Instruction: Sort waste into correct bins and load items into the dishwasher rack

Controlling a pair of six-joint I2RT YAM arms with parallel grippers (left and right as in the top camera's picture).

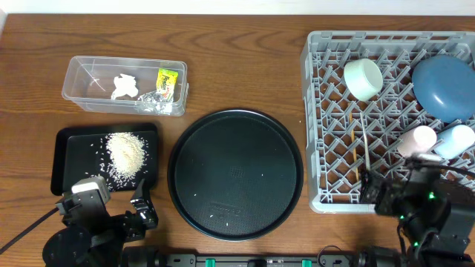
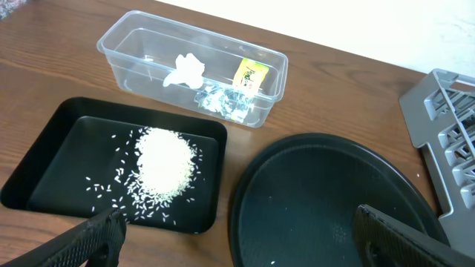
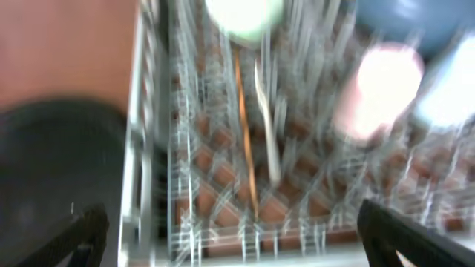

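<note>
Sorting looks done, only the left arm idle
Rice [image 1: 126, 152] is heaped in the shallow black tray [image 1: 62, 159] as food waste, tissue [image 1: 125, 85] and packet [image 1: 168, 78] in the clear tub [image 1: 73, 78]; bowls [image 1: 444, 85] and cups [image 1: 417, 139] sit between the rack [image 1: 312, 111] pegs to stay put. Left gripper [image 2: 245, 241] and right gripper [image 3: 237, 237] gape empty; in the blurred right view the chopsticks [image 3: 245, 126] seem laid flat

Grey rack [image 1: 326, 111], dark-blue bowl [image 1: 444, 85]

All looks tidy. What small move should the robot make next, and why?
Probably just lower the right gripper to the spoon and chopsticks in the rack. Most rice lies in the black tray, the tissue, packet and wrapper in the tub, and blue bowl, green bowl, pink cup, blue cup, spoon and chopsticks in the rack. Both jaws stand open, empty.
</note>
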